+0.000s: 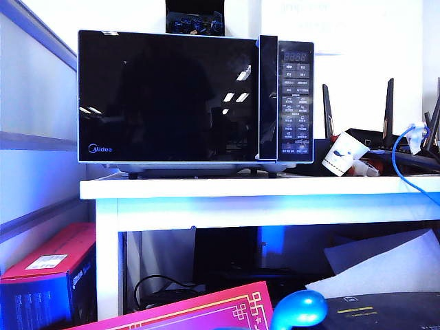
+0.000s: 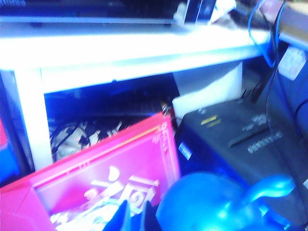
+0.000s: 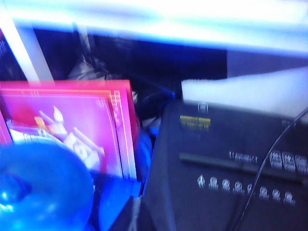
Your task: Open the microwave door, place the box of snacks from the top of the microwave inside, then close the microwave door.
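Both arms are raised above the tabletop. The left pincer shows dark fingertips nearly together, holding nothing; the right pincer is closed and empty. Beyond both, the microwave stands with its glossy black microwave door closed. The wrist views show the pincers and the pink box just beyond them.

A white worktop carries the microwave, which stands on short dark feet with its glossy black door shut. To the right of it on the same worktop, a white paper cup lies tipped on its side, near a dark device with upright antennas and a blue cable.
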`<state>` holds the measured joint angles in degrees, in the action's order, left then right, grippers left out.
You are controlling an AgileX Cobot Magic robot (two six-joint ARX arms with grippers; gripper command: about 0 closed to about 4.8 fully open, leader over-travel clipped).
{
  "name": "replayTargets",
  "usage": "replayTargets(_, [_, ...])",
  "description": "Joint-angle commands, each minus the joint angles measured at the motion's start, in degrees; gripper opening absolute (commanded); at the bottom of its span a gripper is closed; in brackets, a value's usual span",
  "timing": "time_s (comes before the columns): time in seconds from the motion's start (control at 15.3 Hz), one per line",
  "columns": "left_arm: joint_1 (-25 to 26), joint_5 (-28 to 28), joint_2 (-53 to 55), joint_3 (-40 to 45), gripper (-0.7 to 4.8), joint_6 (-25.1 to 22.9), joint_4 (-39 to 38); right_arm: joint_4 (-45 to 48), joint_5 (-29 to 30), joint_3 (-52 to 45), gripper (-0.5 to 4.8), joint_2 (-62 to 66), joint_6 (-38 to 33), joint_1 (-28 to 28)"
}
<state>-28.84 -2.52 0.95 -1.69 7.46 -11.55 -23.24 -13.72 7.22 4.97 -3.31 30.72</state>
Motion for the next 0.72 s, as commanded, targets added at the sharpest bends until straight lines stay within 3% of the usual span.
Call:
replayTargets(0.07, [0.07,0.04,0.2,1.25,0.52,-5.57,1.53,-0.46,-0.07,-0.17,-0.02,-0.13,-0.46,0.04])
replayTargets(0.33, [0.07,0.2,0.15,1.22,0.52,-5.97,1.6,-5.27,0.15,-0.17,-0.02,-0.31,-1.33,0.04])
replayTargets(0.72, [0.07,0.17,0.09,1.22,0.52,-5.97,1.6,-5.25,0.55,-0.17,-0.02,-0.28,-1.29,0.0])
